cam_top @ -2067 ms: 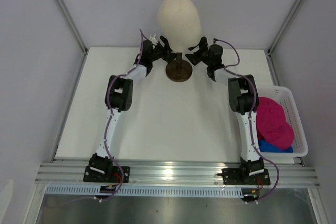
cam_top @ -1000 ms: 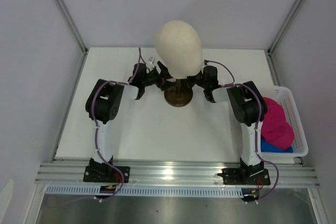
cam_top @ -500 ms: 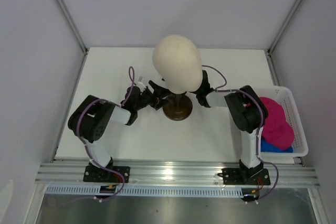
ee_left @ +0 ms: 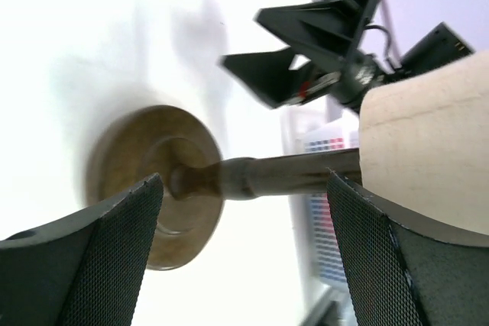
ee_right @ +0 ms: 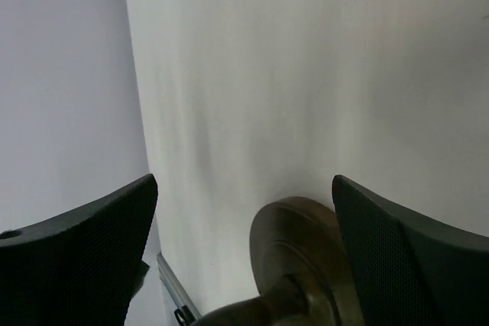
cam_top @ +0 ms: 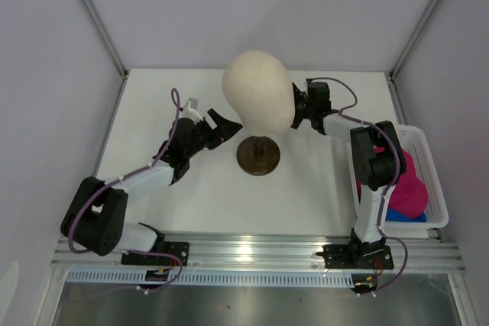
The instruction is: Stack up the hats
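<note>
I'm looking at a white table [cam_top: 221, 196] boxed in by pale grey walls on the left, the right and the far side, with metal struts running up the far corners. A ribbed aluminium rail [cam_top: 252, 251] closes the near edge, and both arms are bolted to it.

Toward the far middle a cream mannequin head [cam_top: 257, 91] stands on a dark round stand [cam_top: 258, 156]. The left gripper [cam_top: 228, 127] sits just left of it with its jaws spread wide and nothing gripped. Its wrist view shows the stand's post running across the gap. The right gripper [cam_top: 297, 112] is close against the head's right side, also fully released and holding nothing.

The hats lie in a white basket [cam_top: 429, 159] at the table's right edge, partly behind the right arm. There the pink hat [cam_top: 409, 181] rests above the blue hat [cam_top: 401, 213].

The broadest run of tabletop is between the stand and the near rail.
</note>
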### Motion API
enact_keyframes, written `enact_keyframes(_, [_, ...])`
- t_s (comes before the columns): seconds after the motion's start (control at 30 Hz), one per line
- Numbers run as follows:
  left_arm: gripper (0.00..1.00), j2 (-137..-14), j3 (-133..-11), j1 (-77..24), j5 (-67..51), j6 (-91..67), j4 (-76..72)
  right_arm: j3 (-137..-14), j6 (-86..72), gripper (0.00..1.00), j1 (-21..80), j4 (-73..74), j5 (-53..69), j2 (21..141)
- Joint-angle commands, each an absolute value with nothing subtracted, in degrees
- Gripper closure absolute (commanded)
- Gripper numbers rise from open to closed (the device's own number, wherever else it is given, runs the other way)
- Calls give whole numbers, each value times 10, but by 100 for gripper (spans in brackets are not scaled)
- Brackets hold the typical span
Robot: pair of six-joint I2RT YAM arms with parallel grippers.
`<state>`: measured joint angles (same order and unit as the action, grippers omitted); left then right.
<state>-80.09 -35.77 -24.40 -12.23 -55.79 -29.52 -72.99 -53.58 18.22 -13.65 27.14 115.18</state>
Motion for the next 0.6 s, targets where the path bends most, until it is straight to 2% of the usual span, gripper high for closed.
enact_keyframes(0.0, [9,-748,-382,-248,-73,-454,-191,-731,-476,0,160,-88,273,1104])
enact_keyframes(0.1, [8,-710,-377,-248,-57,-412,-156,-726,-466,0,135,-72,292,1093])
enact_keyframes(0.2, [9,-672,-367,-248,-98,-366,-137,-714,-456,1,121,-41,309,1076])
enact_keyframes(0.4, [9,-563,-342,-248,-120,-334,-93,-675,-386,1,114,-2,300,970])
enact_keyframes(0.57, [4,-465,-400,-248,-95,-286,66,-718,-306,0,77,146,273,869])
